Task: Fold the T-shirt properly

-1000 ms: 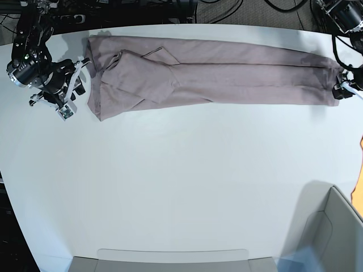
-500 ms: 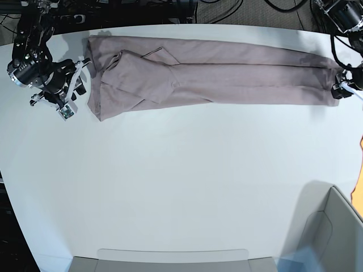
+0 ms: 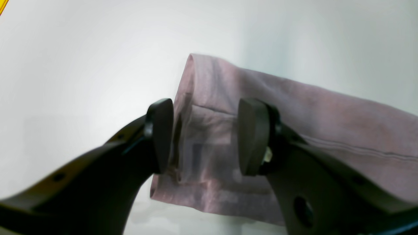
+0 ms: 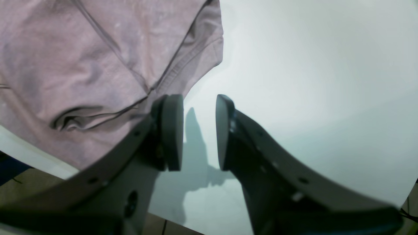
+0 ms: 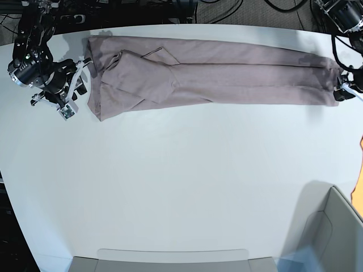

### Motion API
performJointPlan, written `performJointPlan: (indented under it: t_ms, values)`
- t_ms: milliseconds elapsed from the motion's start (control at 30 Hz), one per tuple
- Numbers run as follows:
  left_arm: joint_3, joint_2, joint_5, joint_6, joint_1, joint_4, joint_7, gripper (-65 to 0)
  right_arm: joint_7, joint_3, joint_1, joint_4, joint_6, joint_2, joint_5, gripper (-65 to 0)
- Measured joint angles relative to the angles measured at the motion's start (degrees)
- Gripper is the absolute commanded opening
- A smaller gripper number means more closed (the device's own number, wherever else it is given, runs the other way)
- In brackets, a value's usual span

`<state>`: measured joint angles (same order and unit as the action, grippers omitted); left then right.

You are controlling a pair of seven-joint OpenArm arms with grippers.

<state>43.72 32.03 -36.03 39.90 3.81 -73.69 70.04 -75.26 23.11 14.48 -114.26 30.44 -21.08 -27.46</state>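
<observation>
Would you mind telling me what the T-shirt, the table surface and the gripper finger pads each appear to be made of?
T-shirt: soft knit cloth, probably cotton jersey, matte mauve; it wrinkles and shows stitched hems.
Table: smooth, hard white top, perhaps laminate; it takes soft shadows and a faint sheen.
Finger pads: dark matte, likely plastic or rubber; the pictures cannot say which.

White table (image 5: 181, 187); T-shirt (image 5: 227, 76) flat along far edge.
</observation>
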Motion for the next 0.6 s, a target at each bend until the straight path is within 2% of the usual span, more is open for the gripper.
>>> performJointPlan:
  t_ms: [400, 533, 600]
  values:
    - [0.37, -0.02, 6.97, 0.02, -0.15, 0.00, 0.00, -35.0, 0.00, 0.00, 0.20, 0.00, 0.00, 0.00, -0.02, -47.2]
    - [7.72, -2.64, 6.91, 0.00, -0.59, -0.02, -0.46, -35.1, 0.00, 0.00, 0.28, -0.02, 0.00, 0.02, -0.02, -47.2]
    - [8.57, -2.95, 7.63, 0.00, -0.04, 0.00, 0.68, -35.2, 0.00, 0.00, 0.28, -0.02, 0.00, 0.02, -0.02, -47.2]
